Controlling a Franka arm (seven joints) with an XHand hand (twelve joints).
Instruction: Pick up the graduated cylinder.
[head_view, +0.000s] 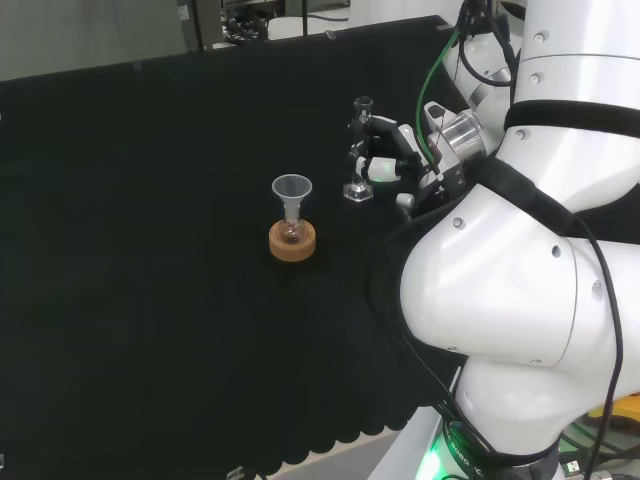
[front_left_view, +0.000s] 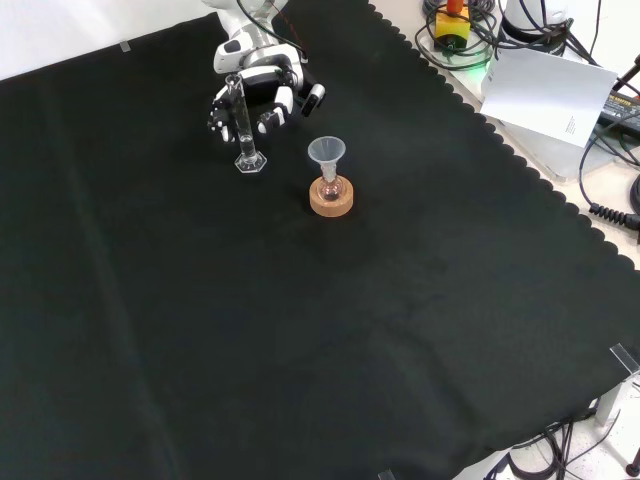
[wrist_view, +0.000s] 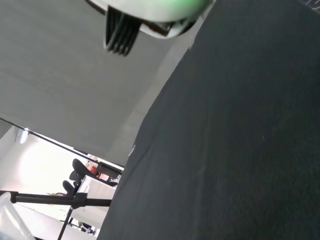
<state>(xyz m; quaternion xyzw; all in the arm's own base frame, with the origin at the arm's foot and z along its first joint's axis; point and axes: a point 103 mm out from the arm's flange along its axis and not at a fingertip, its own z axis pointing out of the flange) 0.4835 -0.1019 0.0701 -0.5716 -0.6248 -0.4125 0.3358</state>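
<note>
The graduated cylinder (head_view: 361, 150) is a tall, thin clear tube on a hexagonal foot, and it stands upright on the black cloth (head_view: 150, 250). In the front view the cylinder (front_left_view: 241, 120) rises in front of the black and white hand (front_left_view: 262, 92). The hand's fingers hang spread and relaxed, one to the left of the tube and the others to its right. In the head view the hand (head_view: 388, 160) sits right beside the tube at mid height, fingertips at or very near the glass. I cannot tell whether they touch it. The cylinder's foot rests on the cloth.
A small flask with a clear funnel (head_view: 291, 190) in its neck sits on a cork ring (head_view: 293, 240), left of the cylinder in the head view. In the front view the cork ring (front_left_view: 331, 197) lies right of and nearer than the cylinder. The arm's white links (head_view: 520, 250) stand at the right.
</note>
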